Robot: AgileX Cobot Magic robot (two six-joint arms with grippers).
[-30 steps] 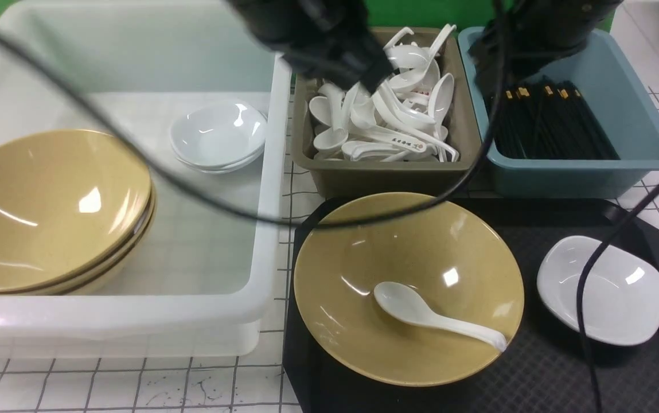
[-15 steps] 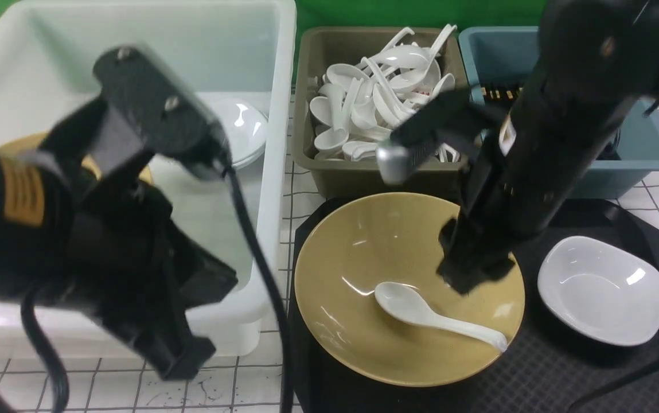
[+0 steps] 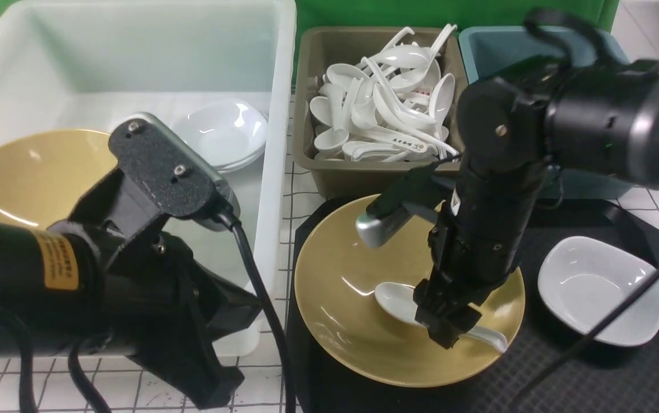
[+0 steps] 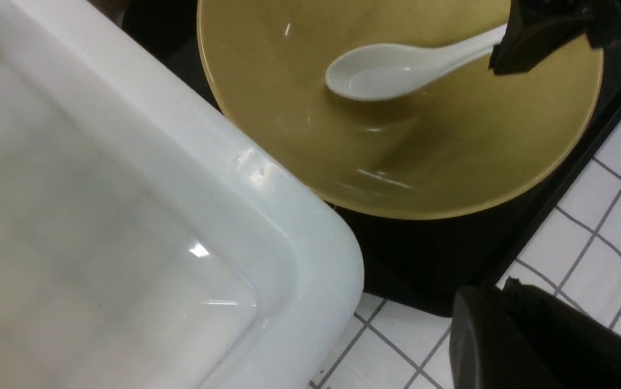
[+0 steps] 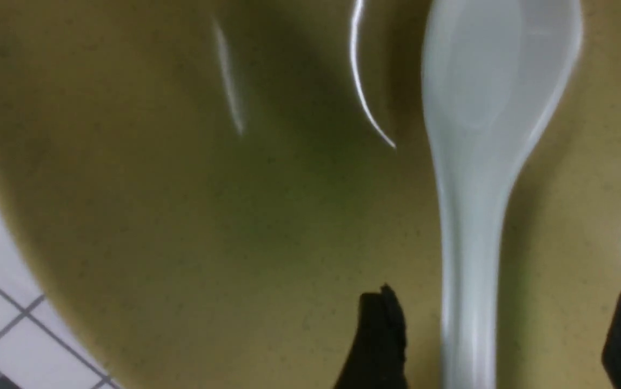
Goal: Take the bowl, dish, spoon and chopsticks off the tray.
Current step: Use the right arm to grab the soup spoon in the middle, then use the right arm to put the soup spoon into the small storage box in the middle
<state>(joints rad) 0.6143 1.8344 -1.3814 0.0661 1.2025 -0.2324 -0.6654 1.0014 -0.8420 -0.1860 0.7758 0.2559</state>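
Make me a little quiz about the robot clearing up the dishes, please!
1. True or false: the white soup spoon lies inside the yellow bowl.
2. Where is the small white dish?
A) On the black tray, beside the bowl
B) Inside the bowl
C) On top of the spoon
3. Fill in the gap: the right gripper is open, with one finger on each side of the spoon's ______.

Key: 1 true; 2 A; 3 handle.
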